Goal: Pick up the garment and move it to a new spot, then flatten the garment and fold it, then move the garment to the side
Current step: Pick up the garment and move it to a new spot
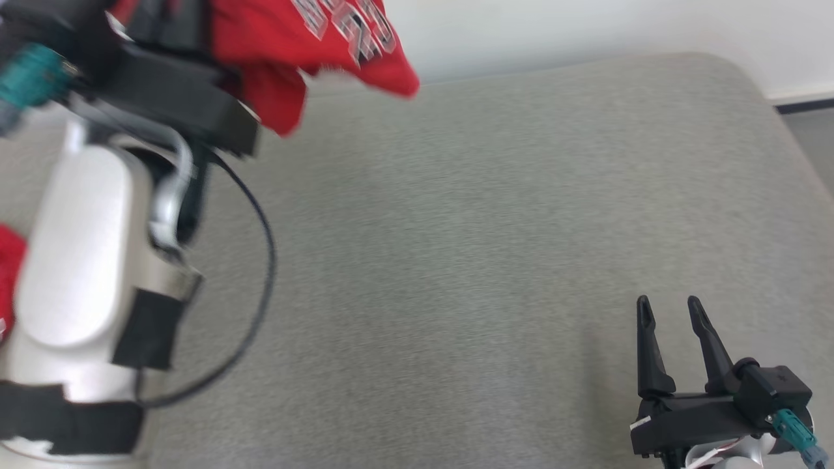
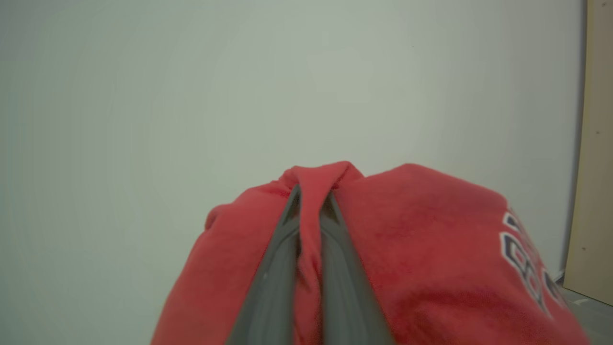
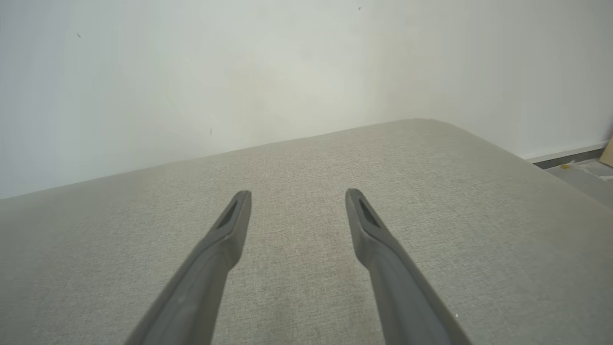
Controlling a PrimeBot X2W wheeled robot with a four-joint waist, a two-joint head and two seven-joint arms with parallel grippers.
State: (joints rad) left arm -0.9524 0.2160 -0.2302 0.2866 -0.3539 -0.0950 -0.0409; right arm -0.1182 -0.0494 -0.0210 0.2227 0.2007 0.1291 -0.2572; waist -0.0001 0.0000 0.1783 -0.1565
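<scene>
The garment [image 1: 287,39] is red cloth with grey-white lettering, hanging in the air at the top left of the head view, above the grey cushion. My left gripper [image 2: 311,196] is shut on a pinched fold of the garment [image 2: 431,230], which drapes down both sides of the fingers. In the head view the fingertips are out of sight beyond the top edge. More red cloth shows at the left edge [image 1: 8,273]. My right gripper [image 1: 671,309] stands open at the lower right, just above the cushion, with nothing between its fingers [image 3: 234,215].
A wide grey fabric cushion [image 1: 488,247] spreads across the scene, with a rounded far right corner. A pale wall [image 3: 239,72] rises behind it. Floor and a dark baseboard [image 1: 805,104] show at the far right. A black cable [image 1: 264,280] loops from the left arm.
</scene>
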